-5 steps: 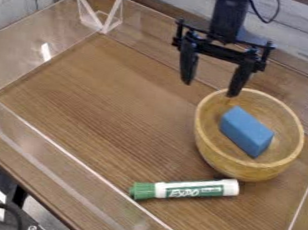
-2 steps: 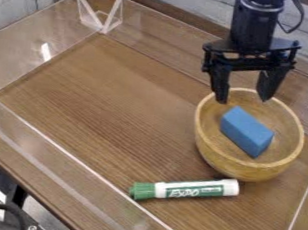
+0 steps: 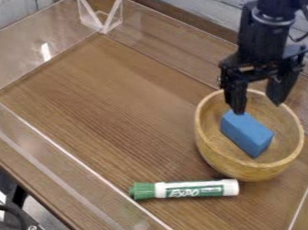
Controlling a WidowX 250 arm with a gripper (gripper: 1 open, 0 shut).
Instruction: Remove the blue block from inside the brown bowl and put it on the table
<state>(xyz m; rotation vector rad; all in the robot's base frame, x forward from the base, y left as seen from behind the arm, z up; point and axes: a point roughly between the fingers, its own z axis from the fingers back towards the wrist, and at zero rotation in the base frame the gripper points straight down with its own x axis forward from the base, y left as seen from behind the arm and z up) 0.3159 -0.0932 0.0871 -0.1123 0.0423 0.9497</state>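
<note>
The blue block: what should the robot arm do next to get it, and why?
Probably ease the open gripper slightly down and toward the blue block, since its fingertips appear just behind it, over the brown bowl.

The bowl [image 3: 209, 151] looks like smooth, light-brown wood, and the table [image 3: 98, 103] dark-brown wood with visible grain and a slight sheen. The block [image 3: 247, 134] has a smooth, solid blue surface, more matt than glossy, and the marker [image 3: 186, 189] looks like smooth plastic. Clear, shiny plastic makes up the low walls [image 3: 43, 156], while the gripper [image 3: 257, 83] has a dark, mostly matt finish.
</note>
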